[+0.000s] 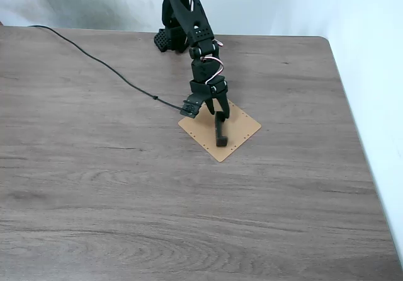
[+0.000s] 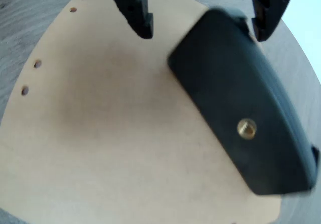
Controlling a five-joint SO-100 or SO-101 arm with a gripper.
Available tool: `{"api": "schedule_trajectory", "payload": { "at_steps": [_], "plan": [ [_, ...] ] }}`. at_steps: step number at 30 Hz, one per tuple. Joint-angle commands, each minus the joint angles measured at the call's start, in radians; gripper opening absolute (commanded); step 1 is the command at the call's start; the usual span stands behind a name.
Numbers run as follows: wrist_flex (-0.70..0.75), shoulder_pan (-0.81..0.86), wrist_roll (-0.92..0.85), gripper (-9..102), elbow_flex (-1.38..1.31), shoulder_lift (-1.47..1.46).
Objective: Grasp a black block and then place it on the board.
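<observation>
The black block [image 1: 220, 131] lies on the tan board [image 1: 236, 130] as a short dark bar, pointing towards the camera in the fixed view. In the wrist view the black block [image 2: 246, 113] runs diagonally across the board [image 2: 110, 123], a small brass screw showing on its face. My gripper [image 1: 208, 112] hovers just above the block's far end. Its jaws stand open in the wrist view, where the gripper [image 2: 203, 33] has one fingertip [image 2: 138, 13] well left of the block and the other close to the block's upper right corner. Nothing is clamped between them.
A thin black cable [image 1: 94, 60] runs from the table's far left to the gripper. The board sits right of centre on the wooden table [image 1: 126, 199], whose right edge [image 1: 359, 136] is near. The arm's base [image 1: 170, 38] stands at the back.
</observation>
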Motion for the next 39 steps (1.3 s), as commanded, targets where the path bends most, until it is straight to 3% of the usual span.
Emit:
{"api": "schedule_trajectory", "payload": {
  "at_steps": [1, 19, 23, 27, 29, 34, 39],
  "plan": [
    [0.018, -0.026, -0.021, 28, -0.023, 0.018],
    [0.098, -0.112, -0.008, 25, -0.112, 0.118],
    [0.126, -0.147, 0.0, 16, -0.114, 0.193],
    [0.178, -0.179, 0.009, 0, -0.098, 0.29],
    [0.206, -0.183, 0.014, 0, -0.063, 0.364],
    [0.239, -0.092, 0.02, 0, 0.115, 0.621],
    [0.245, 0.092, 0.153, 0, 0.276, 0.808]
  ]
}}
